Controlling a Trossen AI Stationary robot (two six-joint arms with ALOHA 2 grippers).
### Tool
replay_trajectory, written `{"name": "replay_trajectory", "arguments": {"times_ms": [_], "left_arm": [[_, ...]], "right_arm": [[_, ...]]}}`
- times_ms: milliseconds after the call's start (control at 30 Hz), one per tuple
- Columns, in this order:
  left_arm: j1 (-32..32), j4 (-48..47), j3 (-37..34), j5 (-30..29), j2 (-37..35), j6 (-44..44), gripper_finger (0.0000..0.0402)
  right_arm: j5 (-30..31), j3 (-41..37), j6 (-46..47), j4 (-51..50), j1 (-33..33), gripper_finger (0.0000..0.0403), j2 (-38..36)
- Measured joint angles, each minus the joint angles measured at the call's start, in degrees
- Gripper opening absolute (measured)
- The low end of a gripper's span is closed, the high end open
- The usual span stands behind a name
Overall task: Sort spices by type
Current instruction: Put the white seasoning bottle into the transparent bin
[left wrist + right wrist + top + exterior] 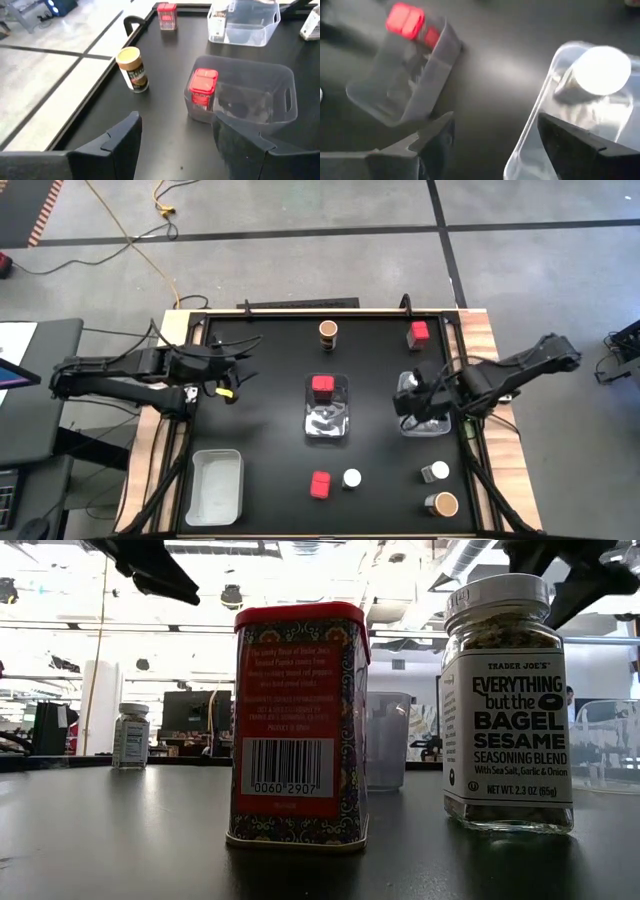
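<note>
Both pincers empty: right pincer [490,142] parted above bin [530,145]; left pincer [175,145] parted.

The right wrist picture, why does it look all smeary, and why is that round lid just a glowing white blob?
In the right wrist view everything is blurred, even the red tin, so it looks like motion blur; the jar's white lid is washed out by glare. The left wrist view is sharp by comparison. In the low view, bright lights behind leave the arms as dark shapes.

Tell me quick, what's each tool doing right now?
Left tool: open, holding nothing.
Right tool: open, empty, over the right clear bin.
</note>
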Motion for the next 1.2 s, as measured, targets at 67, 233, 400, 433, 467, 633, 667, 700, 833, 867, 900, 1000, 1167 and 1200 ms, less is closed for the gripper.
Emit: {"name": "replay_trajectory", "arguments": {"times_ms": [67,233,400,433,467,633,667,700,833,867,900,1000,1167,1200], "left_arm": [[0.00,-0.10,0.47,0.04,-0.38,-0.13,0.0231],[-2.01,-2.87,0.60,0.39,-0.78,-4.52,0.0231],[-7.14,-6.51,0.60,0.01,-1.60,-9.50,0.0231],[-8.31,-6.70,0.60,-0.33,-1.97,-11.03,0.0231],[-9.39,-6.95,0.60,-0.71,-2.43,-12.30,0.0231],[-13.36,-8.30,0.60,-3.69,-5.14,-15.85,0.0231],[-13.71,-8.43,0.60,-3.74,-5.55,-16.71,0.0231],[-13.93,-8.42,0.60,-3.76,-6.01,-17.75,0.0231],[-14.07,-8.86,0.60,-3.78,-7.67,-19.53,0.0231],[-14.05,-9.21,0.60,-3.80,-7.91,-19.36,0.0231],[-14.03,-9.29,0.60,-3.80,-7.95,-19.30,0.0231],[-14.03,-9.22,0.60,-3.80,-7.92,-20.11,0.0231],[-14.03,-10.16,0.60,-3.80,-7.30,-22.83,0.0231],[-14.03,-10.44,0.60,-3.81,-7.26,-23.07,0.0231]], "right_arm": [[-2.59,2.70,1.60,-2.27,1.69,0.0307,3.34],[-9.47,9.45,5.13,-7.77,5.67,0.0306,11.24],[-12.07,14.74,11.38,-13.31,11.87,0.0306,16.65],[-12.11,15.36,12.96,-14.25,13.45,0.0306,17.31],[-12.11,15.74,14.10,-15.12,15.13,0.0306,17.80],[-12.29,16.01,21.64,-16.02,23.71,0.0306,19.06],[-12.29,15.94,23.00,-15.94,25.19,0.0306,19.10],[-12.29,15.94,24.62,-16.16,26.51,0.0306,19.16],[-12.29,15.87,31.23,-17.45,32.03,0.0306,19.25],[-12.29,15.85,32.58,-17.83,33.22,0.0306,19.25],[-12.31,15.54,33.76,-17.90,34.31,0.0306,19.23],[-13.63,13.88,36.41,-17.54,36.53,0.0306,19.25],[-15.69,9.73,36.78,-13.68,37.31,0.0306,19.25],[-15.70,9.12,36.38,-12.94,37.18,0.0306,19.25]]}}
